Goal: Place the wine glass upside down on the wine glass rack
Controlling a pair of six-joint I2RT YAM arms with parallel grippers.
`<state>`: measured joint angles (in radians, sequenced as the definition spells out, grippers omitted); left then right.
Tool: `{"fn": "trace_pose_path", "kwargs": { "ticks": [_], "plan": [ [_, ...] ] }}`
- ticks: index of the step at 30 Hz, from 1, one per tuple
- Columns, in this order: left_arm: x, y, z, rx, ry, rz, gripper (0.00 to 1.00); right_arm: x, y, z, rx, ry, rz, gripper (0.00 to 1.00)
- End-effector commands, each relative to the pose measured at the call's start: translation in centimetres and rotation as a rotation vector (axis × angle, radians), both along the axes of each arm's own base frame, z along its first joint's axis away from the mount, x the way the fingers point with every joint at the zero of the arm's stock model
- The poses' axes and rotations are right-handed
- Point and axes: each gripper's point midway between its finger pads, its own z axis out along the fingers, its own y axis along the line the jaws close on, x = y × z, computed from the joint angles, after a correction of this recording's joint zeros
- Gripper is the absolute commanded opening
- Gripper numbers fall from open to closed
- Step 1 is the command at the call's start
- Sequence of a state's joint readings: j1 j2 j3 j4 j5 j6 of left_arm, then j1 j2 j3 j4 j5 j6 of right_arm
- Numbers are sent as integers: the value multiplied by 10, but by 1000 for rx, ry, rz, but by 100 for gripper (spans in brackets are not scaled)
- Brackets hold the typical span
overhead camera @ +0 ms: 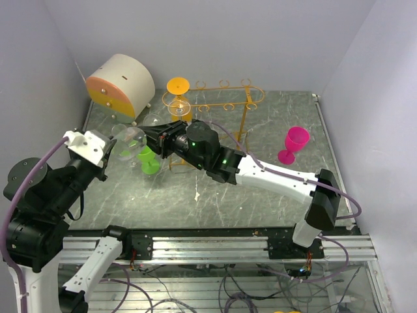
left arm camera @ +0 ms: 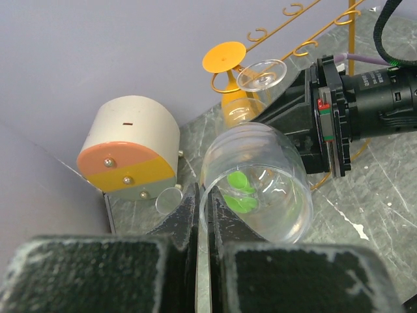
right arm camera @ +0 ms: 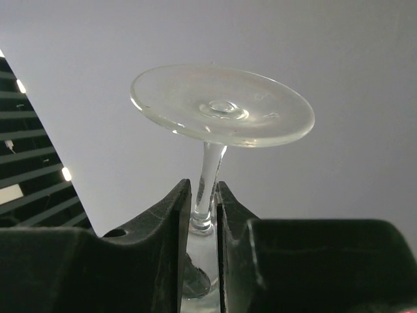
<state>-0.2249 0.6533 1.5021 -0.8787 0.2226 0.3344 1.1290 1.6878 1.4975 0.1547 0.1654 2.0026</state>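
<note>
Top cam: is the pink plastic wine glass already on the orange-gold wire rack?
No: the pink plastic wine glass stands upright on the marble table, right of the orange-gold wire rack.

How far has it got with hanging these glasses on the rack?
Done: one orange glass hangs foot-up on the wine glass rack. In hand: the clear wine glass, with the left end effector pinching its rim and the right end effector closed on its stem, held sideways, not yet on the rack. Left: hanging it; a green glass and a pink glass also sit on the table.
</note>
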Motion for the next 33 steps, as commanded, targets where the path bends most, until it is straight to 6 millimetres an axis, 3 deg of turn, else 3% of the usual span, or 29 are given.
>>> {"fn": "trace_pose_path", "kwargs": {
  "ticks": [1,6,9,14,19,20,23,25,28,33],
  "plan": [
    [-2,-1,23,-4,-109,-12,7,0,2,11,21,-1,3,19],
    [0,0,21,9,-113,-8,7,-1,-2,13,14,-2,-2,15],
    [0,0,19,8,-112,-6,7,-3,-2,14,5,6,4,0],
    [0,-2,20,-7,-102,-17,7,-2,-2,21,-13,-38,-3,0],
    [-9,-2,33,-32,-127,-15,11,-1,-7,27,-34,-112,-24,0],
    [-11,-2,35,-37,-131,-16,16,-1,-7,28,-26,-115,-22,0],
    [-14,-2,35,-62,-124,-14,65,-2,-5,28,-7,-113,-14,0],
    [-16,-1,35,-81,-125,-12,79,-1,-5,26,-3,-111,-21,0],
    [-21,-2,36,-87,-123,-20,91,2,-10,25,-3,-112,-43,0],
    [-31,-2,48,-99,-148,-22,94,6,-22,26,-38,-155,-90,0]
  ]
}}
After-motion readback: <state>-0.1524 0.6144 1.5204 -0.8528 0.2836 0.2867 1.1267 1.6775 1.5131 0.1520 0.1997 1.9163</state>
